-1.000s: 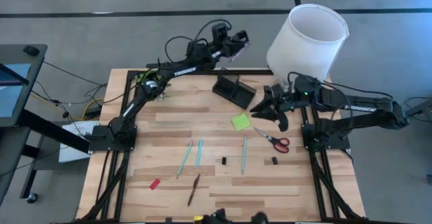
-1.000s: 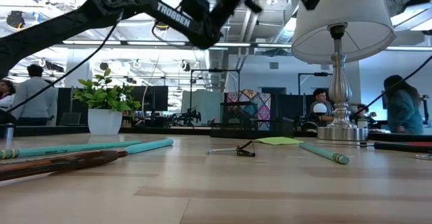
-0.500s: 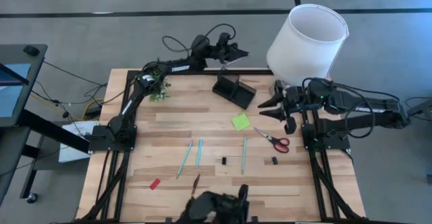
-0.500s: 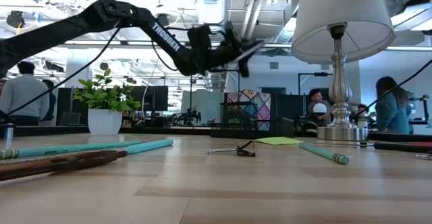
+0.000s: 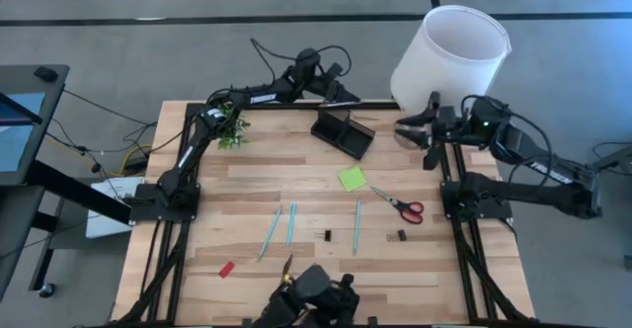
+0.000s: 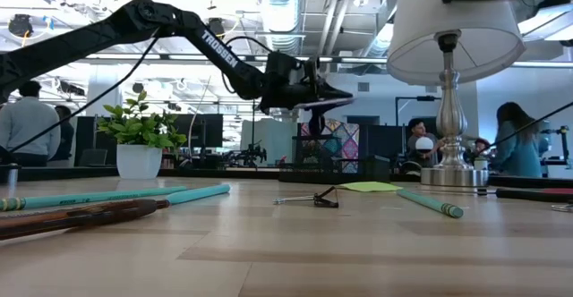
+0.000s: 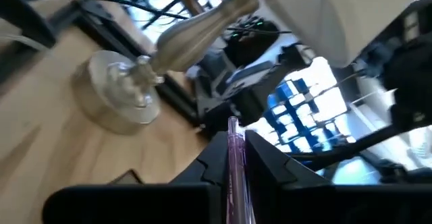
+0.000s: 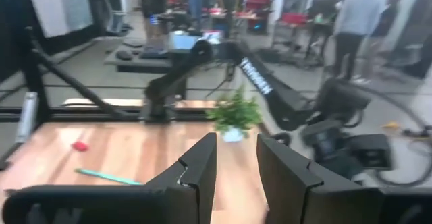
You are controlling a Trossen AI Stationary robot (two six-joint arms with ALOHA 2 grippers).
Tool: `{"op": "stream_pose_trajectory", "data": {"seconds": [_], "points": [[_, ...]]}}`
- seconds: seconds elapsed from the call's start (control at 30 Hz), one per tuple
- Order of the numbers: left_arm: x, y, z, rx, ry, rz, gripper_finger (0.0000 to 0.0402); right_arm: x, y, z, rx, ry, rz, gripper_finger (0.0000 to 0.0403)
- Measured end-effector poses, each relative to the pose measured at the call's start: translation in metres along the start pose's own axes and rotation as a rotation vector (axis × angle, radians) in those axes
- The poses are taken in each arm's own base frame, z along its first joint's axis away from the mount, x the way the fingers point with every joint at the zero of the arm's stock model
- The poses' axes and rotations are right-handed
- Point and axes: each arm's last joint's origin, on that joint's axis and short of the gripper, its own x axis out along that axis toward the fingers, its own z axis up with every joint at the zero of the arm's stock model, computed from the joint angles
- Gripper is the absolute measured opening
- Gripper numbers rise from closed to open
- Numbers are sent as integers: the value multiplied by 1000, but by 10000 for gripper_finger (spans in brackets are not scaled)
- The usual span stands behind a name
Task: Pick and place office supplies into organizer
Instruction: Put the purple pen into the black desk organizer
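My left gripper (image 5: 346, 98) reaches level over the table's far edge, shut on a thin pink pen (image 7: 234, 126). It hangs just above and beyond the black organizer (image 5: 343, 132), as the low view shows (image 6: 333, 97). My right gripper (image 5: 407, 130) stands open and empty beside the lamp base, at the table's right far corner. Three teal pens (image 5: 290, 224), a lime sticky pad (image 5: 352, 178), red-handled scissors (image 5: 400, 205), two black clips (image 5: 328, 235), a red eraser (image 5: 226, 269) and a brown pencil (image 5: 286, 264) lie flat on the wood. My left gripper pinches the pink pen's shaft (image 7: 235, 166) between its two fingers. The pen lies along the fingers, and its free end sticks out past their tips. The fingers point level toward the table's right side. The pen is lifted clear of the table and the organizer.
A white-shaded lamp (image 5: 452, 56) with a silver base (image 7: 121, 96) stands at the far right corner, close to both grippers. A small potted plant (image 5: 232, 125) sits at the far left. A dark device (image 5: 311, 298) pokes in at the near edge. People move in the room beyond.
My left gripper has come down from high over the far edge to just above the organizer, tipping level and rolling, with the pink pen still in its fingers. My right gripper has drawn back from the sticky pad toward the far right corner, beside the lamp.
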Motion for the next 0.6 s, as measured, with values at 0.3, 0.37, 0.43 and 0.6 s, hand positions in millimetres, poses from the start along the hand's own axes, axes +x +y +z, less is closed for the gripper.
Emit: {"op": "stream_pose_trajectory", "data": {"seconds": [0.3, 0.37, 0.43, 0.6], "points": [[-12, -43, 32, 180, 176, 414, 18, -11, -9, 1, -17, -14, -93, 101], [-21, -54, 32, 249, 239, 558, 18, -10, -10, 1, -17, -13, -94, 101], [-31, -61, 24, 244, 303, 593, 18, -9, -10, 1, -16, -10, -91, 101], [-35, -84, 11, 230, 444, 694, 18, -5, -11, 0, 32, -12, -91, 101]]}}
